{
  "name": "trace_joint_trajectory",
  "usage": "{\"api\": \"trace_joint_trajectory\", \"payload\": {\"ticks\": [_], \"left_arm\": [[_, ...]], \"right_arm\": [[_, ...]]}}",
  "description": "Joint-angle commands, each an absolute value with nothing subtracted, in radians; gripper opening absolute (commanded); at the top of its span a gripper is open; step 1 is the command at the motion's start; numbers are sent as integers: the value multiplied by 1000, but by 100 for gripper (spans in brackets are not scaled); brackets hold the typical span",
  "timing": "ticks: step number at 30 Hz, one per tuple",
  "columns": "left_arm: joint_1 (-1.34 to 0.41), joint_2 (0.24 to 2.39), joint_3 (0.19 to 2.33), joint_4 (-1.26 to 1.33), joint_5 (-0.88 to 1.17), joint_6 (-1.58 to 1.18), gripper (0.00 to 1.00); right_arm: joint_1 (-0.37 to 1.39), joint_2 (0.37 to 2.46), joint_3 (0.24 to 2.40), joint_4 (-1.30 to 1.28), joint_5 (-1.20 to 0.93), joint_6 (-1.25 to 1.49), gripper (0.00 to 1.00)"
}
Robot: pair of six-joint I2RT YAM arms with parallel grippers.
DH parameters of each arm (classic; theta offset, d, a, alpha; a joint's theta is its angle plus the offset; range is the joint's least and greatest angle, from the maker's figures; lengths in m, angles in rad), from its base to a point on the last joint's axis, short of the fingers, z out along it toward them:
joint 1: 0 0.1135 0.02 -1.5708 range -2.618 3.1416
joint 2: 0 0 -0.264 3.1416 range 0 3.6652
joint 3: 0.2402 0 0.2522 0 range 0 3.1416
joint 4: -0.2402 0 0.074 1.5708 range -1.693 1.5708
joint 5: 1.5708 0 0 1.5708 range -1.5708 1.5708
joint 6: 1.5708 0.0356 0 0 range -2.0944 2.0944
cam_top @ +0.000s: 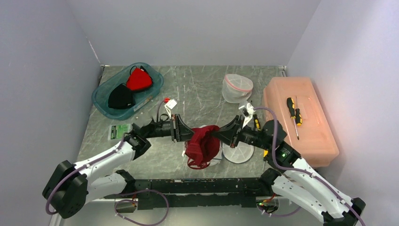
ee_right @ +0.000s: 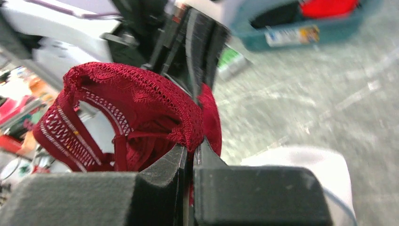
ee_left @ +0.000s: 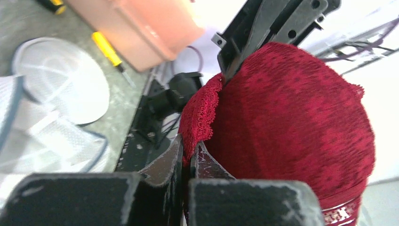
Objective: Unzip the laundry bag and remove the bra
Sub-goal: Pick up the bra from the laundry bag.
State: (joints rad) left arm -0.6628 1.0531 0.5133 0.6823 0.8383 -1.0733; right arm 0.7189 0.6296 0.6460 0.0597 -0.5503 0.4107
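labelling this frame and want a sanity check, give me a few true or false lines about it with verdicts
1. Both the left tool and the right tool are shut on the red bra. True.
2. The red bra lies in the teal bin. False: it hangs between the two tools near the front of the table; the bin is at the far left.
3. A screwdriver lies on the lid of the orange box. True.
4. The green packet lies beside the orange box. False: it is on the left side of the table, by the left arm.
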Motion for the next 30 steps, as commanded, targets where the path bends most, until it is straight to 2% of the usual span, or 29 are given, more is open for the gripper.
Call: {"api": "trace_joint_trajectory", "payload": {"ticks": [1,4,5,8,14,19,25,30], "left_arm": [[-665,1127,538,512,705,-942,3],[-666,1226,528,547,670,-940,3],[-667,1265,520,576,660,-946,3],[-670,1379,506,670,653,-973,3],[-673,1569,499,882,691,-1049,3],[-673,1542,510,817,676,-1013,3],[-675,1463,522,670,647,-931,3],[-675,1474,510,707,667,-949,3]], "right_arm": [[714,592,529,-69,-284,500,0],[713,571,457,-90,-217,555,0],[714,566,435,-91,-208,567,4],[713,571,399,-106,-186,583,22],[714,592,401,-148,-143,579,49],[714,584,412,-183,-116,570,62],[713,638,411,-167,-90,617,82],[702,737,348,26,-235,721,85]]}}
